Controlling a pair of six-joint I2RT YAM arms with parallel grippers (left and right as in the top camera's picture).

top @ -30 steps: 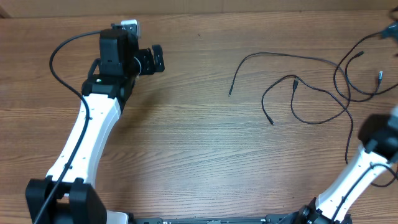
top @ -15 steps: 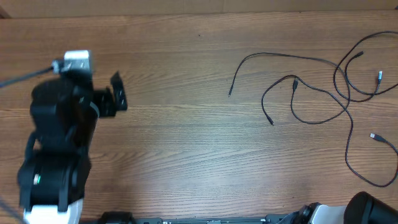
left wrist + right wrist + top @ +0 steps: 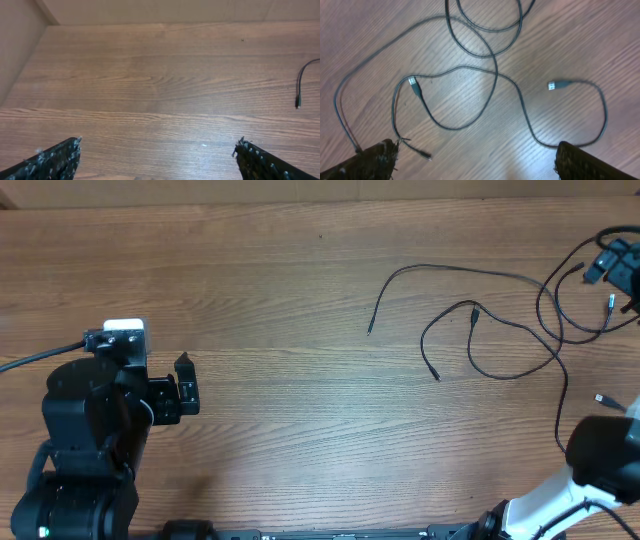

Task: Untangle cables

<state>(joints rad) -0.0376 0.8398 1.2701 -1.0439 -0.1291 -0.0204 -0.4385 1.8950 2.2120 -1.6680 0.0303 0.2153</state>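
The cables [image 3: 450,269] lie spread over the right half of the bench [image 3: 290,290]. They are thin black strands that cross one another in loose loops near the right edge. One free end [image 3: 370,330] points toward the middle of the bench, and another [image 3: 437,376] lies a little to its right. The left end effector [image 3: 187,384] sits at the near left, well apart from all of them, and is released. In its wrist view the two fingers [image 3: 55,160] stand wide apart over the wood, with only one cable tip [image 3: 298,104] showing at the far right. The right end effector [image 3: 476,146] hangs above the strands by the far right edge, likewise released, its fingers [image 3: 580,162] spread wide and gripping nothing. Beneath it a strand with a silvery plug [image 3: 553,86] curves round in a loop. A second plug [image 3: 413,82] ends another strand to the left. Two larger loops overlap at the top of that view and cross the plugged strands.
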